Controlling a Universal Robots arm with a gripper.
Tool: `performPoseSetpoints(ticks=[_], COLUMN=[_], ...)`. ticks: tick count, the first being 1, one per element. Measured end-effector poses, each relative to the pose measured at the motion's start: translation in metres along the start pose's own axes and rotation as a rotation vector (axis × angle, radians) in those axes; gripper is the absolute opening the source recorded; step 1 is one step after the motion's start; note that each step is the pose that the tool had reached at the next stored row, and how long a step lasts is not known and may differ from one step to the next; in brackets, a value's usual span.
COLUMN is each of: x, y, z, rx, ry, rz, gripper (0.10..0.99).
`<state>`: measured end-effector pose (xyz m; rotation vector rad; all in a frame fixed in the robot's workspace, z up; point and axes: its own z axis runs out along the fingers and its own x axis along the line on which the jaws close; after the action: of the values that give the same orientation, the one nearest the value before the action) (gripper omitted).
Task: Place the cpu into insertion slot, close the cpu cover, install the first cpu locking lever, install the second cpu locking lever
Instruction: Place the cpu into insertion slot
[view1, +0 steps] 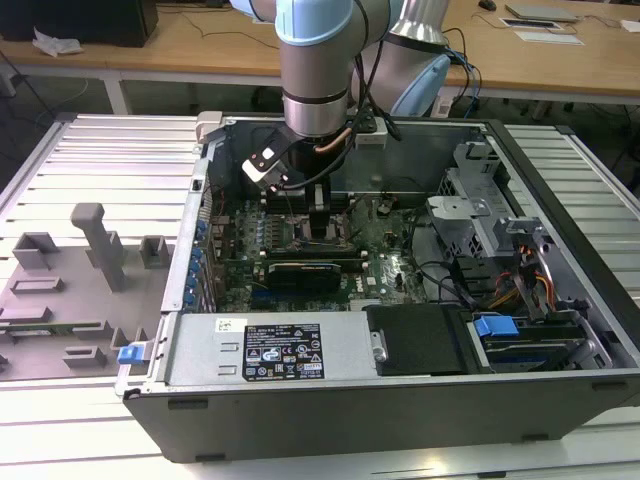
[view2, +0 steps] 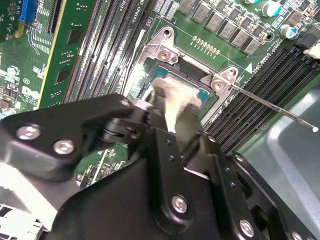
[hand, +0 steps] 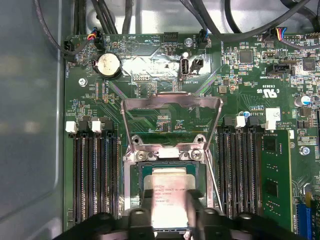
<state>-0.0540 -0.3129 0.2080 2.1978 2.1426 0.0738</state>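
With the cpu (hand: 167, 182) lying in the insertion slot (hand: 135, 190), my part-open fingers are closing just above it, mid-frame in the exterior view. Any tilt or offset could jam it there. The cpu cover (hand: 172, 102) stands open.

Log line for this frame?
gripper: part-open, closing above cpu | cpu: at slot, seating unclear | cover: open

Exterior view: elevated, mid-range, facing obliquely down into the open computer case (view1: 200, 345) on the tabletop (view1: 110, 150).
First wrist view: close, facing straight down onto the motherboard (hand: 150, 65), past the end effector (hand: 170, 197).
Second wrist view: closer, oblique, from behind the end effector body.
Shared: insertion slot (hand: 136, 190) (view2: 197, 75) and cpu (hand: 170, 187) (view2: 167, 75), in both wrist views.
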Motion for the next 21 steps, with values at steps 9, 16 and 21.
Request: performPoseSetpoints(ticks=[9, 16, 21], x=[0.0000, -0.0001, -0.0001], y=[0.0000, 0.0009, 0.0026], z=[0.0000, -0.0105, -0.0304], rx=[0.000, 0.000, 0.000], ry=[-0.0019, -0.0021, -0.0021], rz=[0.000, 0.000, 0.000], gripper=[0.106, 0.106, 0.106])
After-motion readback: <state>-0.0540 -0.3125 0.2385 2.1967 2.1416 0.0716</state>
